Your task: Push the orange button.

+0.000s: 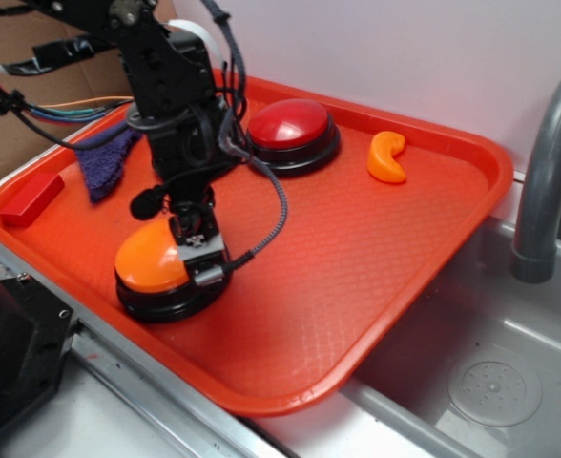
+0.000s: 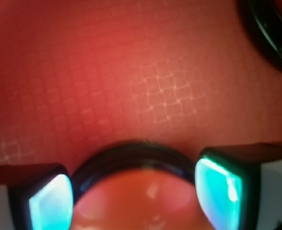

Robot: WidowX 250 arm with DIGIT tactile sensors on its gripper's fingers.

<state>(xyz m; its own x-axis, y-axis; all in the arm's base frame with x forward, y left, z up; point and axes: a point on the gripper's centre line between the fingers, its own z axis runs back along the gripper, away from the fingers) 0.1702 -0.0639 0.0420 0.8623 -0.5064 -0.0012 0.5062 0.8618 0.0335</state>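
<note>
Grey sink (image 1: pixel 471 372), pale wall (image 1: pixel 405 48), cardboard (image 1: pixel 13 105)

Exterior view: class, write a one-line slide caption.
Gripper down on the orange button on the red tray; red button behind.

No readable text, labels, brands or numbers in either view. The orange button (image 1: pixel 152 260), red button (image 1: pixel 288 124) and tray (image 1: pixel 376 277) carry no print or markings. The wrist view is too blurred to make out any lettering.
</note>
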